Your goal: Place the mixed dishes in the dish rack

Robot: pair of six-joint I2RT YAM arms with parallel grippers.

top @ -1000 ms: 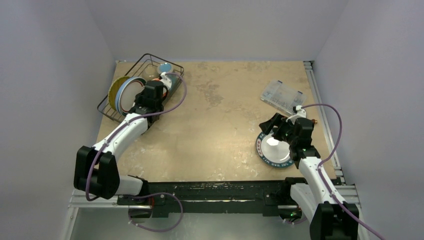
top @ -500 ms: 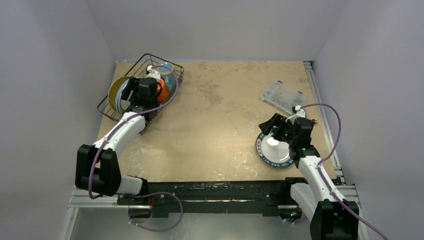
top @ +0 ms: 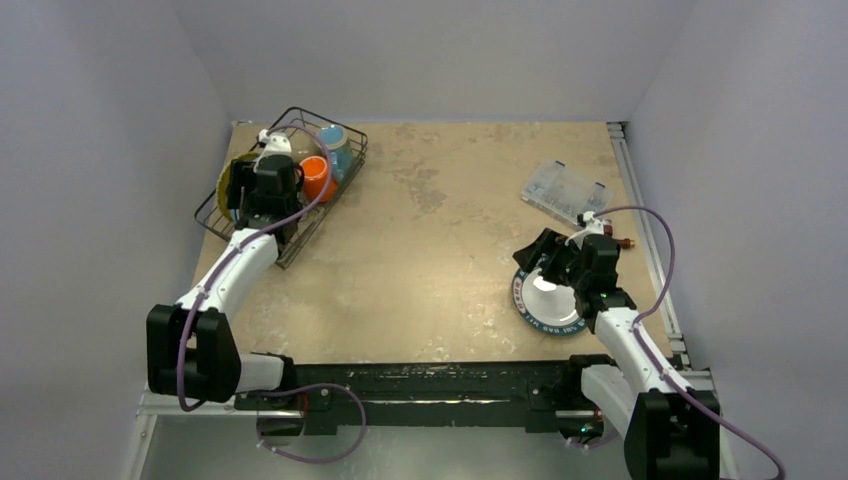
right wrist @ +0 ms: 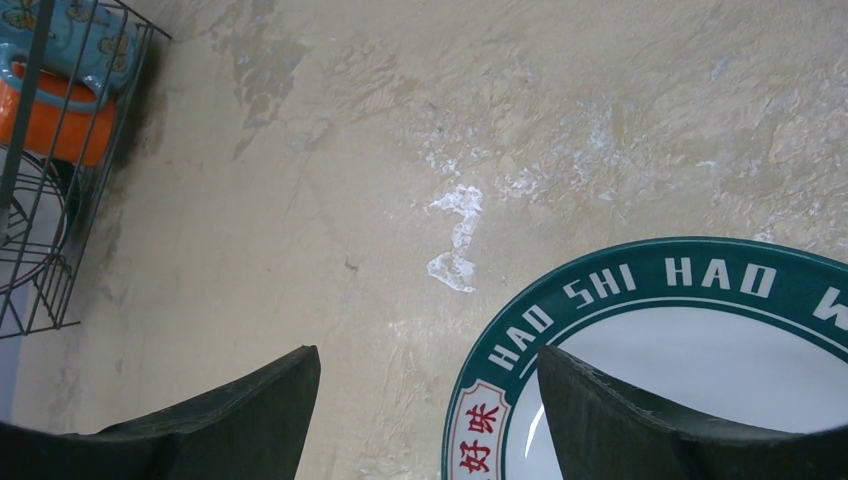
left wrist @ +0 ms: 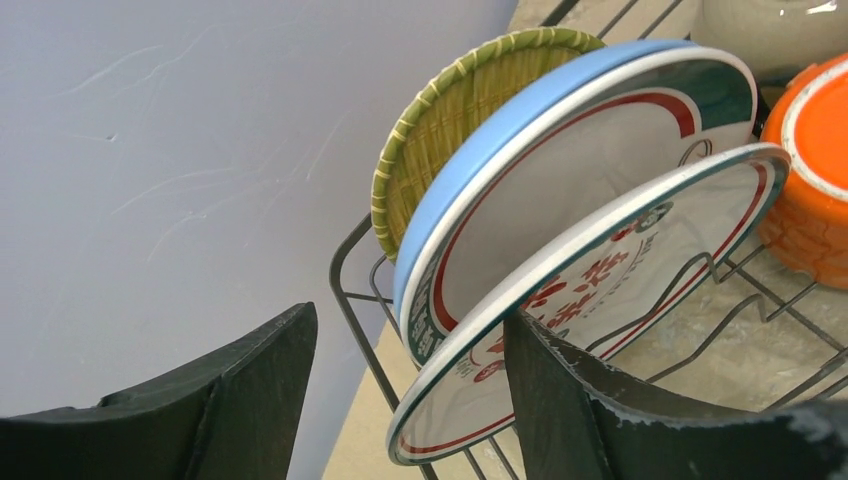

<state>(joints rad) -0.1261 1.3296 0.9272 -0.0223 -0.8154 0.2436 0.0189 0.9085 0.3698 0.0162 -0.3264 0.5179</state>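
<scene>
- Top view: the left arm [top: 235, 270] stretches over the dish rack [top: 335, 122], with its wrist tipped down at the plate end. An orange cup [top: 316, 178] and a blue mug [top: 333, 140] fill the far end. The right arm [top: 620, 335] folds low over a teal-rimmed plate [top: 535, 310] that lies flat on the table, well apart from the rack.
- Left wrist view: the left gripper [left wrist: 408, 315] is open and empty, just before some plates and a woven basket. They lean on edge in the wire slots, which seem to keep them from toppling.
- Right wrist view: the right gripper [right wrist: 428, 352] gapes wide and holds nothing. The plate's rim lies between its fingers, probably lined up for an edge pinch.
</scene>
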